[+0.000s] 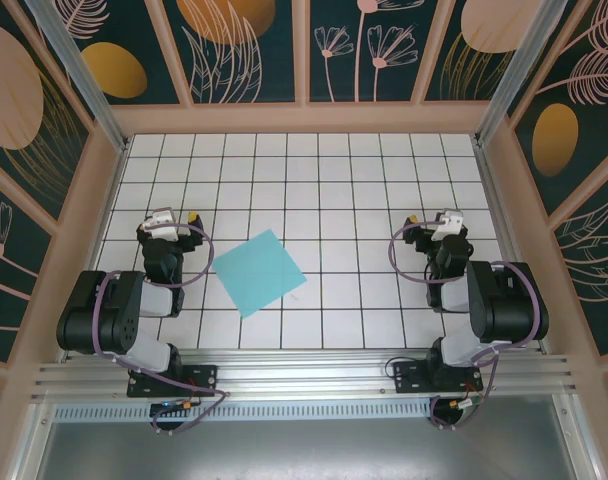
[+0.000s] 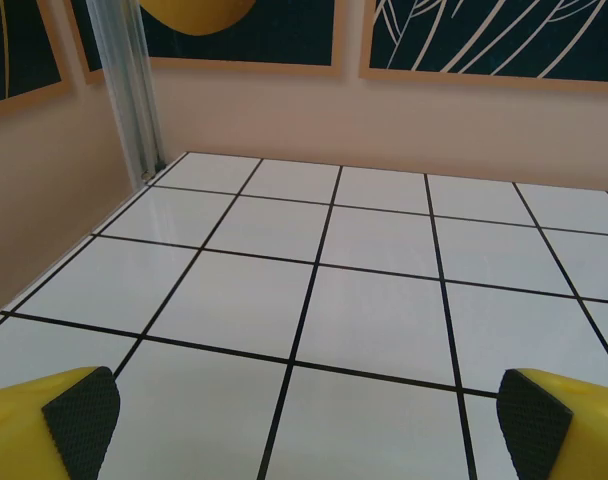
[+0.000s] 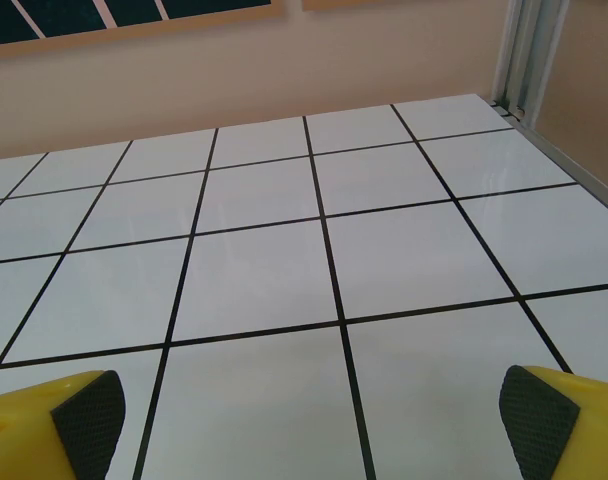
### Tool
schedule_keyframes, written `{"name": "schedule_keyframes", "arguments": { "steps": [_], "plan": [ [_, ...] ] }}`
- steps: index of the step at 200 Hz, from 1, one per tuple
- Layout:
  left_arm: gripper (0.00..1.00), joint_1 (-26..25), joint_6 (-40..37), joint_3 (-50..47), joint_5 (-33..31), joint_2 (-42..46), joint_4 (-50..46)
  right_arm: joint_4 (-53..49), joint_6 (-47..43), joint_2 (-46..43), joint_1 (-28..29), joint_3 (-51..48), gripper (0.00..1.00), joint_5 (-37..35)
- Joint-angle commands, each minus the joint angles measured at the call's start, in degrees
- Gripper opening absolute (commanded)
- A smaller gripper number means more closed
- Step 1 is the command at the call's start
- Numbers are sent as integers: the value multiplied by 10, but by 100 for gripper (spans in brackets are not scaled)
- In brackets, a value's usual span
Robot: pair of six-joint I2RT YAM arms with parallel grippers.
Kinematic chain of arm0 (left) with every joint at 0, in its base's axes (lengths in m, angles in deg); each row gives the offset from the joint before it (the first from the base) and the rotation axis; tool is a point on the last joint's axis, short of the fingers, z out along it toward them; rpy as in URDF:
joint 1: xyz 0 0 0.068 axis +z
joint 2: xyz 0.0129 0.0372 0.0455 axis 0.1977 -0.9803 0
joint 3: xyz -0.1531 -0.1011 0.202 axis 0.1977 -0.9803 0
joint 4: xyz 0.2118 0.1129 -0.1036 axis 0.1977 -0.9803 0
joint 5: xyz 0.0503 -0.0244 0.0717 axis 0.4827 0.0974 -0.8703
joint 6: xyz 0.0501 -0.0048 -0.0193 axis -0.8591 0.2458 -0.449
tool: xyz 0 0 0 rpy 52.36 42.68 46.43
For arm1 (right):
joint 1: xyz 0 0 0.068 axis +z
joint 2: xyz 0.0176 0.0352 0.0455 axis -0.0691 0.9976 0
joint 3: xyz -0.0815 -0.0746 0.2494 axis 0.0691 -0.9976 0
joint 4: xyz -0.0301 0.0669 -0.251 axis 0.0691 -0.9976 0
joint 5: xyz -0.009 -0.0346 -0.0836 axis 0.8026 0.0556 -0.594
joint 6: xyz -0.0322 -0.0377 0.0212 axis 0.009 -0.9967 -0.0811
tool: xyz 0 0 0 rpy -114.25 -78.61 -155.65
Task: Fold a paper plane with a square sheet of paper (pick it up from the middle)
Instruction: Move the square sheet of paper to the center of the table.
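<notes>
The square sheet of paper (image 1: 259, 272), light turquoise-blue, lies flat on the white tiled floor, turned like a diamond, a little left of centre and near the front. My left gripper (image 1: 176, 215) hovers to the left of the sheet, apart from it. In the left wrist view the left gripper (image 2: 299, 425) is open, its black pads (image 2: 82, 420) wide apart over bare tiles. My right gripper (image 1: 431, 218) is far to the right of the sheet. The right gripper (image 3: 309, 425) is open too, with bare tiles between its pads (image 3: 534, 425).
The floor (image 1: 334, 180) is white tiles with black grid lines, boxed in by beige walls (image 1: 304, 118) with dark floral panels. An aluminium post (image 2: 129, 90) stands in the back left corner, another post (image 3: 524, 50) at the back right. A metal rail (image 1: 304, 375) runs along the front.
</notes>
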Motion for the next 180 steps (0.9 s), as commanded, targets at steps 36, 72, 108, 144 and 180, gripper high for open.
{"name": "schedule_keyframes", "arguments": {
  "steps": [36, 72, 108, 144, 180],
  "plan": [
    [99, 4, 5, 2, 4, 2, 20, 26, 5, 0, -2, 6, 99, 6],
    [99, 4, 5, 2, 4, 1, 20, 26, 6, 0, -4, 6, 99, 9],
    [99, 4, -7, -3, 33, 5, 26, 26, 6, 0, -4, 7, 99, 9],
    [99, 4, 8, -29, 1, 53, 35, -7, -7, -18, -1, 16, 99, 32],
    [99, 4, 42, -17, -39, 152, -88, -281, 15, -89, 6, 121, 99, 33]
  ]
}}
